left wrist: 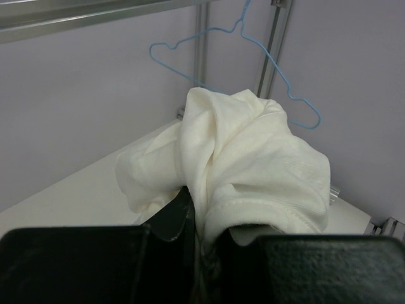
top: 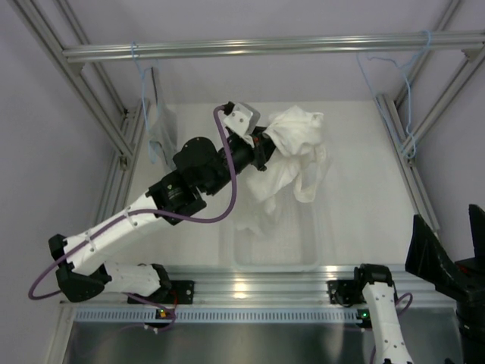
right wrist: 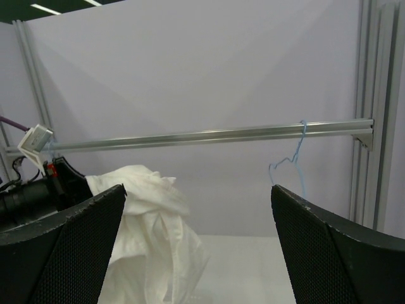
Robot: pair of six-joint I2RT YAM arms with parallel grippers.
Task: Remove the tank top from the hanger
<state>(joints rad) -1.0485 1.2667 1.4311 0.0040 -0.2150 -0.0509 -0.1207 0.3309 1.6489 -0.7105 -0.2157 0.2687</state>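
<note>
Left fingers [left wrist: 172, 218] on one tank top [left wrist: 253, 164]

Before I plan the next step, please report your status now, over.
Left end effector shut on white tank top. Right end effector open, empty. Garment off blue hanger, which hangs bare. Nothing in the way.

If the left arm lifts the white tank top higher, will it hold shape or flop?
Likely floppy: the tank top bunches at the left gripper and its loose end drapes down. Probably light; thin folds hang from one pinch.
</note>
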